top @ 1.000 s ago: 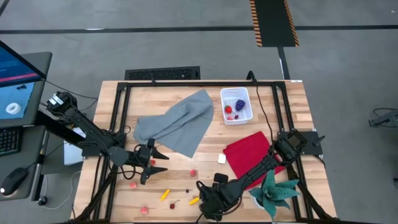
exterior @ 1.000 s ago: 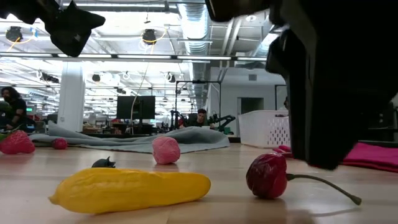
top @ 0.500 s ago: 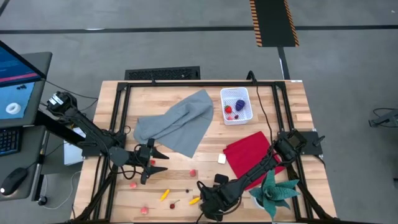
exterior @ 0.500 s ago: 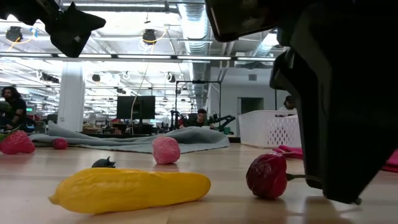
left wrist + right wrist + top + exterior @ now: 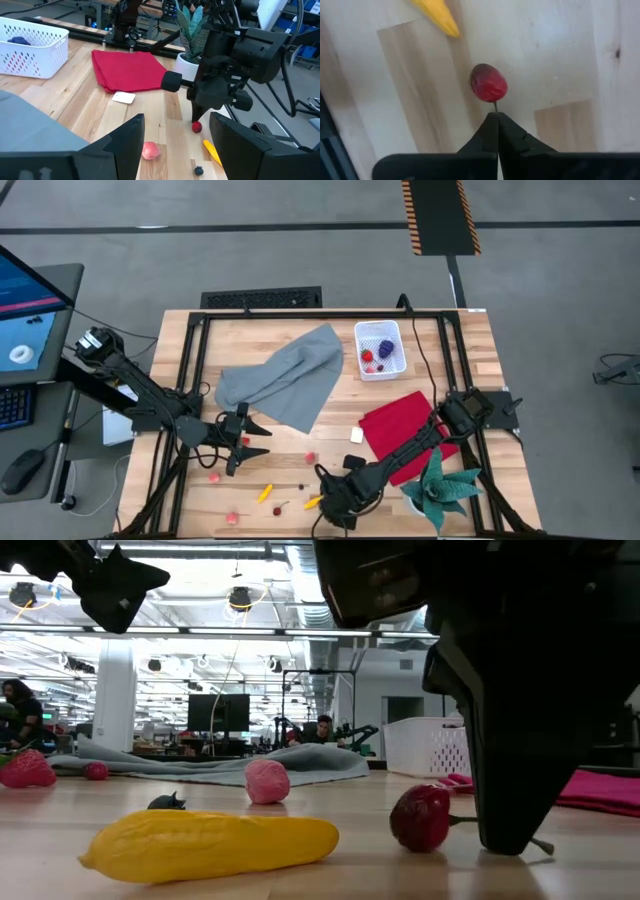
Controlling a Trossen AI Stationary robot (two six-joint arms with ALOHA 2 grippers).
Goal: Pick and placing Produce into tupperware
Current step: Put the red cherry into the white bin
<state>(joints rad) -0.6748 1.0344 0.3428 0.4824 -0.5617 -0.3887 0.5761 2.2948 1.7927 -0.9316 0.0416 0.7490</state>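
Note:
A red cherry point(image 5: 489, 83) lies on the wooden table near its front edge, and my right gripper point(image 5: 496, 117) stands over it, shut on its thin stem. A yellow piece point(image 5: 210, 843) lies beside it. Other produce is scattered nearby: a pink berry point(image 5: 150, 150) and a dark berry point(image 5: 199, 171). The white tupperware point(image 5: 381, 348) stands at the far right and holds a purple bunch and a red berry. My left gripper point(image 5: 262, 442) hovers open above the table's left half, holding nothing. My right gripper pinches the cherry's stem point(image 5: 495, 107) between its two fingertips, a short way from the fruit. The fingers point(image 5: 510, 810) come from above, pointing down. The cherry point(image 5: 420, 818) rests on the table, and the stem's free end sticks out past the fingers.
A grey cloth point(image 5: 285, 375) lies spread at the far middle. A red cloth point(image 5: 400, 425) and a small white cube point(image 5: 356, 435) lie right of centre. A green potted plant point(image 5: 440, 488) stands at the near right corner, close to my right arm.
My right gripper has sunk toward the table beside the cherry and shut on its stem. The cherry has shifted slightly along the table. My left gripper has kept still.

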